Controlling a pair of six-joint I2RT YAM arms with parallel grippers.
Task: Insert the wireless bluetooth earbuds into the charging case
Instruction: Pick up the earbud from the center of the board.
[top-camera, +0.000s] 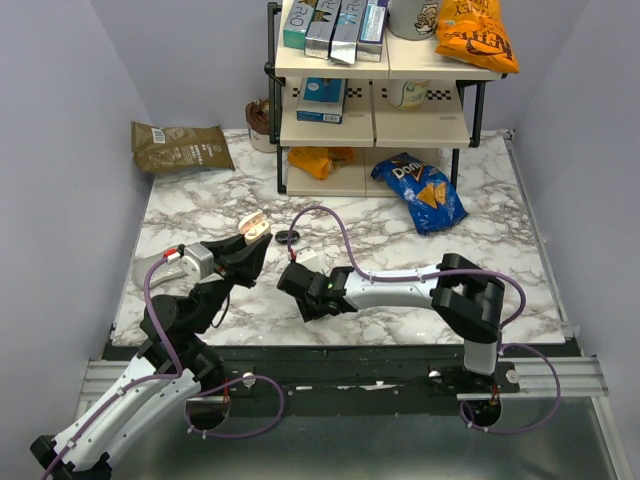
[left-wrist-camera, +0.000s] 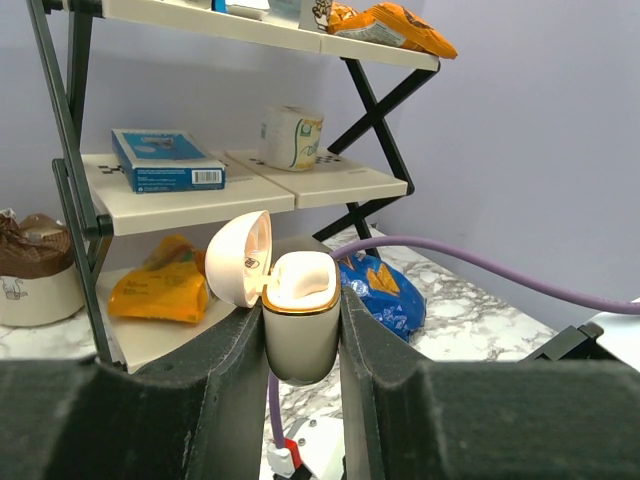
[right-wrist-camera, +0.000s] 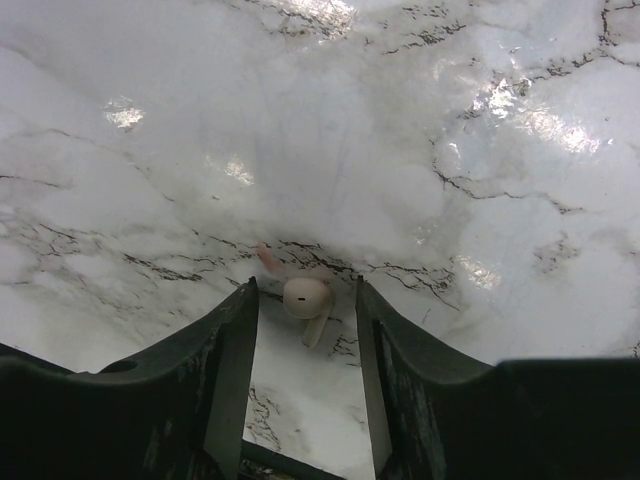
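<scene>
- The right gripper (right-wrist-camera: 305, 292) hangs low over the white marble counter (right-wrist-camera: 420, 150). Its jaws are released and stand on both sides of a cream earbud (right-wrist-camera: 306, 298) without touching it.
- This earbud lies flat on the counter. Its round glossy head is on the far side, and its short stem points back toward the wrist, a little to the right.
- The left gripper (left-wrist-camera: 302, 330) has its jaws clenched on the charging case (left-wrist-camera: 300, 340) and holds it above the counter.
- The case stands upright with its mouth up. It is a smooth beige pebble with a thin golden rim, and the lid (left-wrist-camera: 238, 258) is swung open to the left.
- Just to the right of the case, a black oval object lies on the counter, too small to show detail.
- Farther off are a blue chip bag (top-camera: 425, 190) and a shelf rack (top-camera: 375, 125).
</scene>
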